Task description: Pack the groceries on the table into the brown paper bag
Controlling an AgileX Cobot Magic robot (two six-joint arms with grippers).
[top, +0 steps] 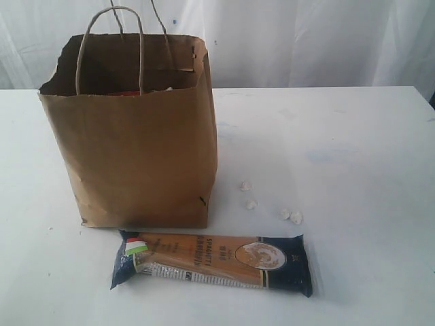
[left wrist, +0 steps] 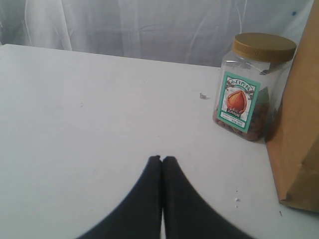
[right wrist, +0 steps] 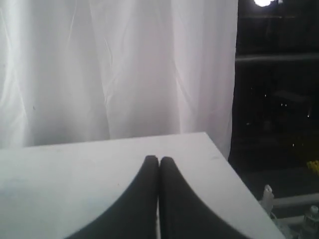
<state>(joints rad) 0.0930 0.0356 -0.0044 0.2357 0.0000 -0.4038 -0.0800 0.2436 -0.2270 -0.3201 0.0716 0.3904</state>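
Left tool (left wrist: 162, 158) is gripping nothing, its fingers pressing tip to tip above the surface (left wrist: 75, 124). Farther ahead and off to one side, the gold-lidded nut jar (left wrist: 251, 87) is standing just beside the brown paper bag (left wrist: 299, 124). Right tool (right wrist: 159, 158), equally closed and empty, is pointing over a corner of the surface toward a white curtain (right wrist: 99, 64). The spaghetti pack (top: 214, 261) is lying flat just in front of the bag, small white lumps (top: 296, 217) sitting near both.

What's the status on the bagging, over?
Left claw shut, empty; right claw shut, empty. Spaghetti pack flat by brown paper bag, nut jar beside bag. White lumps loose nearby.
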